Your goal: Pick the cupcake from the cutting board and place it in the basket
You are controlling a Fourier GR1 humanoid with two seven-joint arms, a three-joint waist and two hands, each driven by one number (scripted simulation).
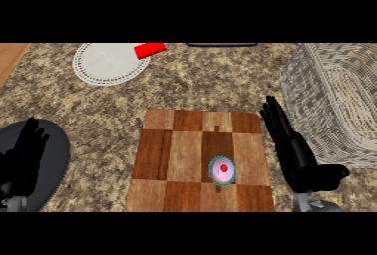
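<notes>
Two black hands show in the head view, both entering from the lower edge. Right hand (294,149): lower right of frame, fingers straight and extended toward the top of the frame, holding nothing, lying along the right edge of the cutting board (199,159); thumb sticks out to the right, toward the basket (335,109). Left hand (22,157): lower left of frame, fingers relaxed and pointing up, grasping nothing, resting over a dark grey round plate (55,164). Cutting board: checkered wood in light and dark squares, centre to lower centre of frame, on a speckled brown stone counter (213,84). Cupcake (222,171): on the board's lower right part, seen from above, pink frosting with a red dot, teal wrapper rim; near the right hand but apart from it. Basket: pale wicker, at right edge of frame, beside the board. Upper left: white round doily-like mat (106,64), a red object (149,49) at its upper right edge.
</notes>
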